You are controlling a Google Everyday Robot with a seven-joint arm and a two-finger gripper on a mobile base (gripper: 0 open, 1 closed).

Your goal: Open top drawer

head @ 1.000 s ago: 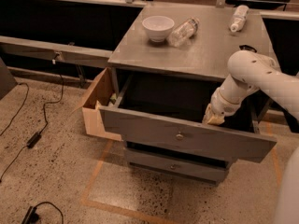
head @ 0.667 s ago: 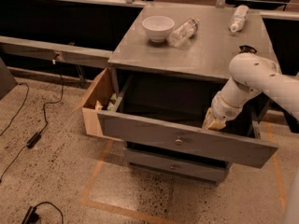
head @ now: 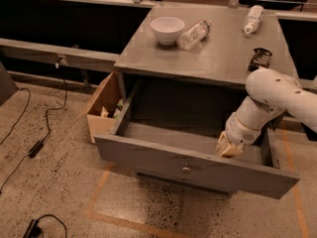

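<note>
1. The speckled floor (head: 49,192) carries orange tape lines (head: 101,187) below the cabinet; a black cable (head: 48,114) trails across it at the left.
2. The grey cabinet (head: 223,53) stands in the middle of the view; its flat top holds the small items.
3. The top drawer (head: 143,155) stands far out of the cabinet, just under the top; its long axis runs left to right and dips toward the right in this view; its flat front faces the camera; the inside that shows is bare.
4. The white arm (head: 271,95) comes in from the right edge; it bends down into the right part of the drawer.
5. A cardboard box (head: 99,110) sits on the floor, touching the cabinet's left side; scraps lie inside it.
6. A white bowl (head: 167,29) stands upright at the back left of the top.
7. A clear bottle (head: 194,33) lies on its side just beside the bowl, to its right.
8. A second bottle (head: 253,19) lies at the back right, well apart from the first.
9. A dark packet (head: 260,58) lies near the right edge of the top.
10. The gripper (head: 229,147) sits just behind the drawer front, right of centre, at its top edge; whether it is apart or together I cannot tell.
11. The round knob (head: 185,170) sits at the centre of the front, left of and below the gripper, apart from it.
</note>
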